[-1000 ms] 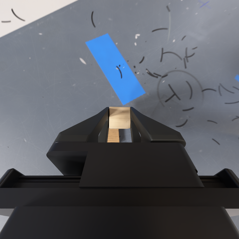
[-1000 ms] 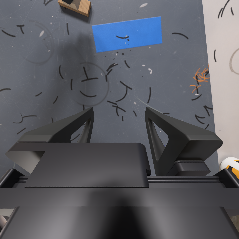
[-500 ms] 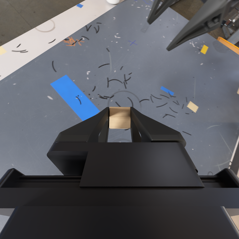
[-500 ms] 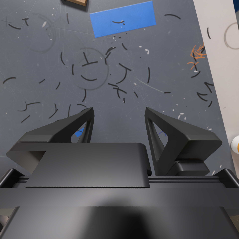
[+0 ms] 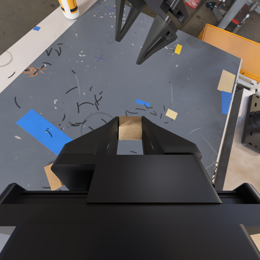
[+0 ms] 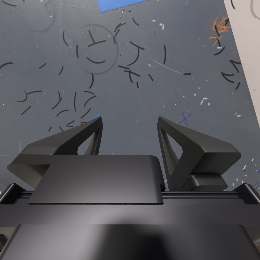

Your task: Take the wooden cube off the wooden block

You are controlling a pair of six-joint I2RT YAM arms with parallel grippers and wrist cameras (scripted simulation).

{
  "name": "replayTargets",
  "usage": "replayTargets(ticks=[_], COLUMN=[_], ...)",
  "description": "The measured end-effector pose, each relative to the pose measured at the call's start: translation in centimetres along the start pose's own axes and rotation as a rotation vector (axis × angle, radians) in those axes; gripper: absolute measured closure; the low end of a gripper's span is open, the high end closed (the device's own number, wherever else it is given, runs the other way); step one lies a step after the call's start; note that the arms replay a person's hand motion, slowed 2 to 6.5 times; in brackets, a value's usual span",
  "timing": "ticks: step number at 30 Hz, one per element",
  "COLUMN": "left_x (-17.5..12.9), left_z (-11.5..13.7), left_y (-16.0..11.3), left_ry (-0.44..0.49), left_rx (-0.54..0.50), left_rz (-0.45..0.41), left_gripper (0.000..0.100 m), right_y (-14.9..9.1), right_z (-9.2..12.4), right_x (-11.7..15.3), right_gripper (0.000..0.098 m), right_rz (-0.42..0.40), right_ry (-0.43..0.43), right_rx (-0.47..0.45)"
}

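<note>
Wooden cube (image 5: 130, 128) sat pinched in the left gripper (image 5: 130, 119) above the bench (image 5: 126, 78), clear of the wooden block (image 5: 52, 178), while the right gripper (image 6: 129, 119) hung spread.

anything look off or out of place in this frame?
Nothing stands out. The left gripper holds the wooden cube squarely between its jaws, clear of the table. The wooden block lies flat below, partly hidden. The right gripper hangs open and empty. Tape and scribbles mark the table; nothing spilled.
</note>
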State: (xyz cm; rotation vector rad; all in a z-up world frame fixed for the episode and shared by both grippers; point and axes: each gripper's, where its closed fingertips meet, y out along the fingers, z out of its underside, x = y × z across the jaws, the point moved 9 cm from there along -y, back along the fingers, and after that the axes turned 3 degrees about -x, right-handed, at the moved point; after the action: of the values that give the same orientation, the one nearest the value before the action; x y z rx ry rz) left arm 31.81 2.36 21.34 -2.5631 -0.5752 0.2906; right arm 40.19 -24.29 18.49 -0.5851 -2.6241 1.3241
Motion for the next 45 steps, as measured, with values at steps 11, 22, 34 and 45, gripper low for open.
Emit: replayTargets(ticks=[11, 22, 34, 45], left_x=[-0.9, -0.7, -0.6, -0.5], left_z=[-0.6, -0.7, -0.7, -0.1], left_y=[2.7, 4.8, 6.1, 6.9], left_ry=[0.027, 0.023, 0.021, 0.013], left_rx=[0.045, 0.091, 0.121, 0.131], left_rz=[0.047, 0.086, 0.107, 0.117], left_gripper=[0.074, 0.074, 0.074, 0.074], right_y=[-1.0, -1.3, -1.1, -0.9], right_z=[1.9, 2.8, 3.1, 3.1], right_x=[1.0, 1.2, 1.1, 1.1], right_gripper=[0.0321, 0.0325, 0.0327, 0.0326], right_rz=[0.005, 0.006, -0.001, -0.007], right_ry=[0.009, 0.009, 0.012, 0.012], right_rx=[-0.020, -0.023, -0.027, -0.029])
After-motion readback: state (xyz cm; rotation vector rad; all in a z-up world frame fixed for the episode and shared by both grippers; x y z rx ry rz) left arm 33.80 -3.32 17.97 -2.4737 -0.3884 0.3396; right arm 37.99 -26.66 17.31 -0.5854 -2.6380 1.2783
